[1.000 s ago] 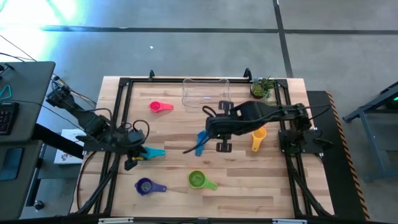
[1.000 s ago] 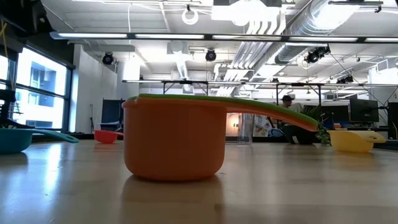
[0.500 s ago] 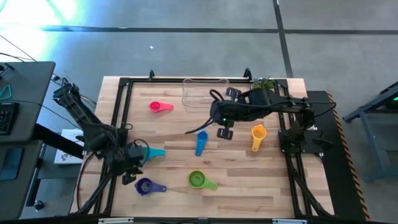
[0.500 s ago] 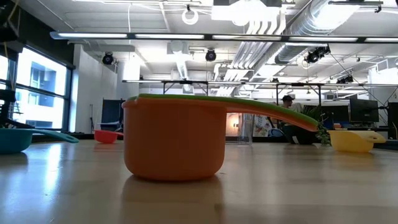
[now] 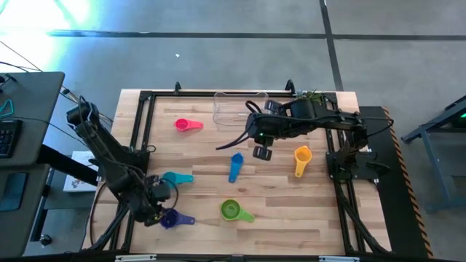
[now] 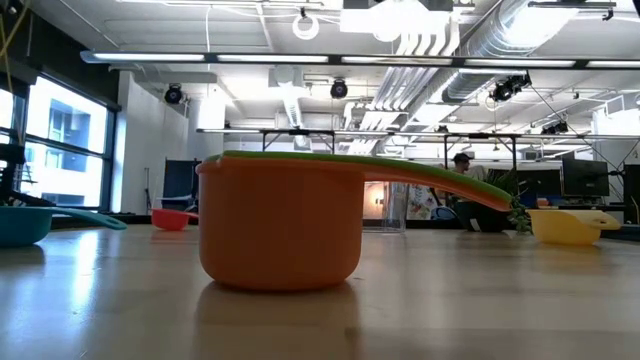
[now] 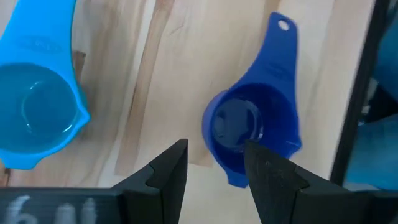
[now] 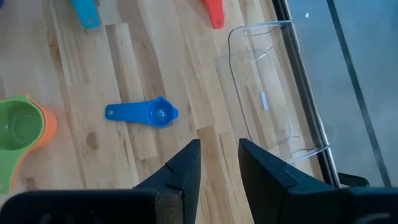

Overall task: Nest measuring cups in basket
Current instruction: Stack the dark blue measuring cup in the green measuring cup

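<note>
My left gripper (image 5: 158,210) (image 7: 214,165) hangs open, pointing down over the purple cup (image 5: 169,217) (image 7: 252,134), its fingers above the cup's rim; I cannot tell whether they touch. The teal cup (image 5: 177,178) (image 7: 37,106) lies beside it. My right gripper (image 5: 256,140) (image 8: 219,152) is open and holds nothing, above the table between the clear basket (image 5: 240,109) (image 8: 273,93) and the blue cup (image 5: 235,166) (image 8: 146,114). The green cup sits nested in the red-orange cup (image 5: 233,211) (image 6: 280,225). The pink cup (image 5: 188,125) and the yellow cup (image 5: 301,159) lie flat on the table.
A small potted plant (image 5: 309,102) stands at the far right corner, beside the basket. A black frame (image 5: 142,145) runs round the wooden table. Bare wood lies between the cups in the middle and along the near edge.
My left gripper has moved from beside the teal cup toward the table's near edge and now hangs over the purple cup. My right gripper has drawn back from over the blue cup toward the far edge, nearer the basket. The cups have stayed where they were.
</note>
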`<action>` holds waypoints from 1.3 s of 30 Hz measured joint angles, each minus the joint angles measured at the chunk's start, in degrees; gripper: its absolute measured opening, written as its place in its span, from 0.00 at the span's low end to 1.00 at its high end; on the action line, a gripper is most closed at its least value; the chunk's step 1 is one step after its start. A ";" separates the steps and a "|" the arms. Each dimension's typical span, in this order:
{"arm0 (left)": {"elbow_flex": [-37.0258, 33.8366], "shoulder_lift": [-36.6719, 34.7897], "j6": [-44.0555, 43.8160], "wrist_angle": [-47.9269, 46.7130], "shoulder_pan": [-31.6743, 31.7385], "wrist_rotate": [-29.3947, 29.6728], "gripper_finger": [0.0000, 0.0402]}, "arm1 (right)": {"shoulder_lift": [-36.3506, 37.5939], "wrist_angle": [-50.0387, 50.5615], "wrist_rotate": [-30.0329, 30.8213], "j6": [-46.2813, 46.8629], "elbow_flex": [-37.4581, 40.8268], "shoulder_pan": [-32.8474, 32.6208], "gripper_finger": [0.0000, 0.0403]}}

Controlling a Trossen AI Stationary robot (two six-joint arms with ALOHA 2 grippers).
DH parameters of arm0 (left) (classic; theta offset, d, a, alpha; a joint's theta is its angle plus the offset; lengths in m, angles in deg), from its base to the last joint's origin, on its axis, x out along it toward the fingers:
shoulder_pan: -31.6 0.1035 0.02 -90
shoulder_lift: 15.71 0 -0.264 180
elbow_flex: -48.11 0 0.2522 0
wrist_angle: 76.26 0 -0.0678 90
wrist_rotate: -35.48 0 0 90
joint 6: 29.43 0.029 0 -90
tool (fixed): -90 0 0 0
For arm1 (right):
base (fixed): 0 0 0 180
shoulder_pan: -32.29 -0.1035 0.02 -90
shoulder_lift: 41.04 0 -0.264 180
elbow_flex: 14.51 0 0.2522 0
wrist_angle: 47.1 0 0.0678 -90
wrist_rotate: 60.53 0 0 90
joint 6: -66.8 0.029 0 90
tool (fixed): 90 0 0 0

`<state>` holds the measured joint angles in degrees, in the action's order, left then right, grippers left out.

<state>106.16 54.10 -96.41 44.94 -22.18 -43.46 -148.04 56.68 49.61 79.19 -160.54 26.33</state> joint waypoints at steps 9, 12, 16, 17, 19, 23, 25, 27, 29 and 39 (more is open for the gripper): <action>0.00 4.62 1.09 0.10 0.04 0.00 0.37 | -0.02 0.00 -1.73 0.64 0.00 -0.04 0.25; 0.00 5.77 1.07 0.43 0.04 -0.02 0.37 | -0.02 0.00 -1.73 0.60 0.00 -0.04 0.25; 0.00 7.06 1.11 1.79 0.04 -0.04 0.37 | -0.02 0.00 -1.71 0.20 0.00 -0.04 0.25; 0.01 7.25 1.09 2.27 0.04 -0.02 0.37 | -0.02 0.00 -1.70 0.19 0.00 -0.04 0.25; 0.00 7.57 1.11 2.84 0.04 -0.02 0.37 | -0.02 0.00 -1.70 0.18 0.00 -0.04 0.25; 0.03 8.57 1.09 2.95 0.04 -0.02 0.37 | -0.02 -0.01 -1.70 0.18 0.00 -0.04 0.25; 0.03 9.20 1.09 3.07 0.04 -0.02 0.37 | -0.02 0.00 -1.70 0.20 0.00 -0.04 0.25; 0.03 9.93 1.11 3.16 0.04 -0.02 0.37 | -0.02 0.00 -1.70 0.18 0.00 -0.04 0.25; 0.03 10.63 1.09 3.20 0.07 -0.03 0.37 | -0.02 -0.02 -1.70 0.18 0.00 -0.04 0.25; 0.05 13.74 1.09 4.58 0.13 -0.04 0.34 | -0.02 0.00 -1.70 0.18 0.00 -0.04 0.25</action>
<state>106.21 67.84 -95.32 49.51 -22.05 -43.50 -148.06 56.68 47.91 79.38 -160.54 26.29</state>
